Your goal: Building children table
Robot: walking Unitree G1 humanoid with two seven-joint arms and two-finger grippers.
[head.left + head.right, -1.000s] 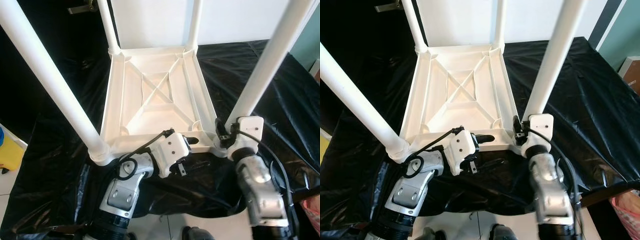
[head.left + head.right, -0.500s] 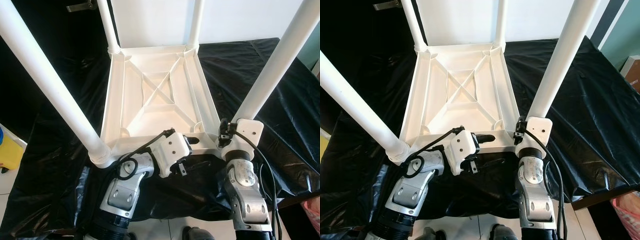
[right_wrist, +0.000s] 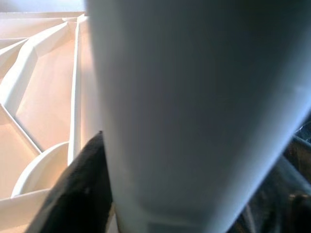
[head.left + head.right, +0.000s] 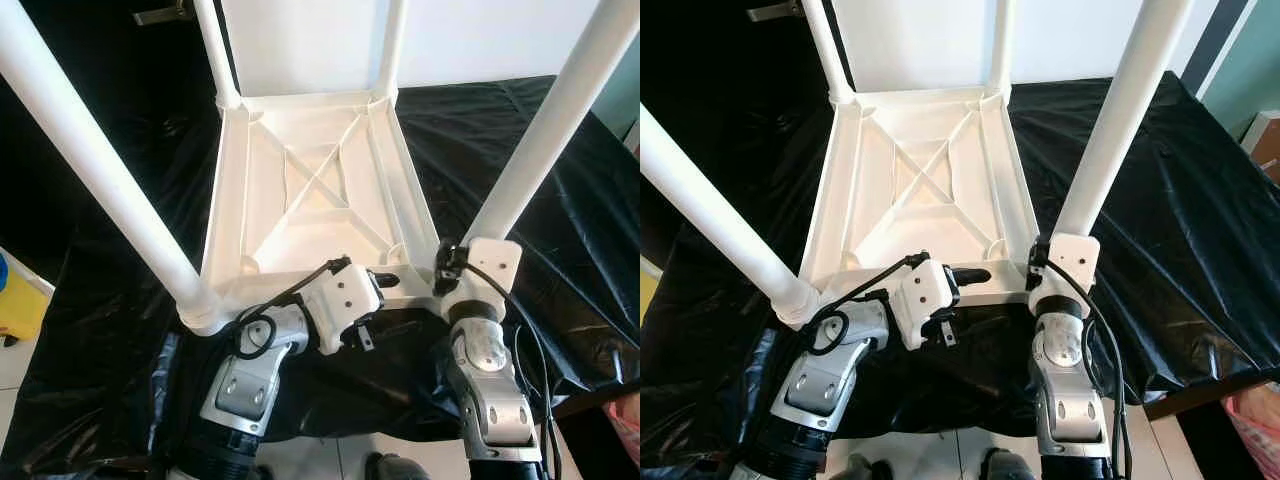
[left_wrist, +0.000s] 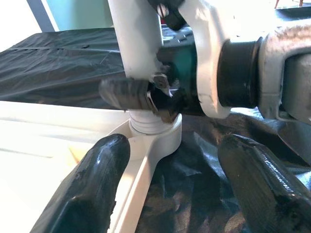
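Black plastic sheeting (image 4: pixel 560 190) covers the surface in front of me, and on it lies the white children's table (image 4: pixel 310 190), upside down, its ribbed underside facing up with an X-shaped brace across the middle. Four white tube legs stand up from its corners: the near-left leg (image 4: pixel 95 160) slants up past my left side, the near-right leg (image 4: pixel 545 130) rises on my right, and the two far legs (image 4: pixel 215 50) stand at the back edge in front of a white wall.

My right gripper (image 4: pixel 1040 262) is at the base of the near-right leg, just above the round corner socket (image 5: pixel 154 133). In the right wrist view the leg (image 3: pixel 194 107) runs between my fingers (image 3: pixel 80 194), one black finger pressed along each side of the tube, so I am clamped on that leg.

My left gripper (image 4: pixel 385 285) sits at the near edge of the tabletop, beside the same corner. In the left wrist view its two black fingers (image 5: pixel 92 184) are spread apart with the tabletop's rim between them; one rests against the white rim, the other hangs over the black sheeting, and they point toward my right gripper and the socket.

A yellow object (image 4: pixel 18 300) sits on the floor at far left.
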